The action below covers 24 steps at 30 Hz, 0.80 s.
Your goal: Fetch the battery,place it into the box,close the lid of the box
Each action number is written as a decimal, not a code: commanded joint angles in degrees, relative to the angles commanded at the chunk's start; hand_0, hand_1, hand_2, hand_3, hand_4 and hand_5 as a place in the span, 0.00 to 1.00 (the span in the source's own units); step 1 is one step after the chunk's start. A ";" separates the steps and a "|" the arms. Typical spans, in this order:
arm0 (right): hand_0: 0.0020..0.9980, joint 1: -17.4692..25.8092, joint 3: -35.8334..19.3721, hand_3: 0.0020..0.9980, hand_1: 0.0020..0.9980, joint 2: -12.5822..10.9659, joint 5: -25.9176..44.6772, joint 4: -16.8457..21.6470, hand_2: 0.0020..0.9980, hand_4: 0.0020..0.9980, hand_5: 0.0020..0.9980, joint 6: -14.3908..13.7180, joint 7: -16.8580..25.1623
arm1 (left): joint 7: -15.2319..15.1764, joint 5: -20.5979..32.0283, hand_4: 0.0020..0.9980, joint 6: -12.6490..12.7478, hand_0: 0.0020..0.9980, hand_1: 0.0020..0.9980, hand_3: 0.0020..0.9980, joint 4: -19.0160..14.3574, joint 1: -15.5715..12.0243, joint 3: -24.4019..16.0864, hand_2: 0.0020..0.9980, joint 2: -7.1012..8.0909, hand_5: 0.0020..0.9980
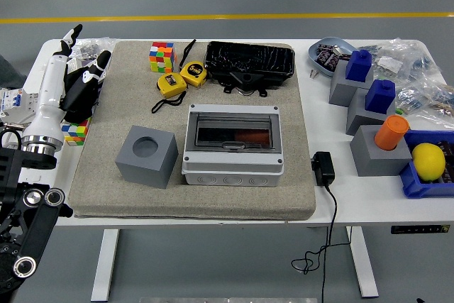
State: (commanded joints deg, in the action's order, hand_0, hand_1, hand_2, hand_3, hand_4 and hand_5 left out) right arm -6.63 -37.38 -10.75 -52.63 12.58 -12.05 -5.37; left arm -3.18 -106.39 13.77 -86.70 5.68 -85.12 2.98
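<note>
Over the tabletop's left edge you see the left hand (76, 69), white with black fingertips, raised above the clutter there with its fingers spread and holding nothing. Its black arm runs down to the lower left corner. The right hand is out of view.

Just beside the hand, a small colour cube (75, 133) lies at the left edge of the grey mat (298, 175). On the mat's near half sits a grey block (146, 156) with a round hole in its top, and touching or just beside its right side stands the box (233, 143), grey, with its clear lid (233, 130) lying shut. You can make out something dark and reddish through the lid, but you cannot tell whether it is the battery.

Along the mat's far edge lie a second colour cube (161, 56), two yellow tape measures (180, 77) and a black tray (249, 63).
</note>
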 joint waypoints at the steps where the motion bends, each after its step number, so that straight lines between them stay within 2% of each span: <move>1: 0.75 0.24 -0.86 0.73 0.69 0.10 -0.47 0.07 0.71 1.00 0.98 0.01 0.01 | -0.20 0.12 1.00 0.26 0.96 1.00 0.94 -0.09 -0.39 0.03 0.98 0.11 1.00; 4: 0.75 0.76 -2.88 0.73 0.69 0.42 -1.53 0.27 0.71 1.00 0.98 0.13 -0.08 | -0.71 0.68 1.00 0.28 0.96 1.00 0.94 -0.37 -1.44 -0.24 0.98 0.50 1.00; 5: 0.75 0.83 -2.85 0.73 0.69 0.56 -1.42 0.15 0.71 1.00 0.98 0.09 -0.11 | -0.92 1.17 1.00 0.14 0.92 0.98 0.92 -0.37 -1.73 -0.43 0.98 0.62 0.94; 10: 0.75 0.50 -1.65 0.73 0.69 0.80 -0.66 -0.09 0.71 1.00 0.98 0.03 -0.36 | -1.80 2.92 1.00 -0.15 0.92 0.98 0.92 -1.08 -2.88 -2.12 0.98 0.59 0.94; 11: 0.75 0.30 -1.76 0.73 0.69 0.71 -0.71 -0.03 0.71 1.00 0.98 0.05 -0.36 | -1.96 3.23 1.00 -0.30 0.89 0.97 0.90 -1.24 -3.05 -2.65 0.96 0.50 0.82; 24: 0.75 0.36 -1.61 0.73 0.69 0.11 -0.73 -0.47 0.71 1.00 0.98 -0.23 -0.46 | -1.78 3.16 1.00 -1.90 0.89 0.95 0.88 -1.45 -3.04 -3.35 0.94 -0.45 0.78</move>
State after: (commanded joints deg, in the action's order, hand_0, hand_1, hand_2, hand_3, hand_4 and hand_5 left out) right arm -6.27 -38.99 -10.64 -53.36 12.12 -12.29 -5.82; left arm -4.96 -103.23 11.86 -88.14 2.63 -88.47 2.52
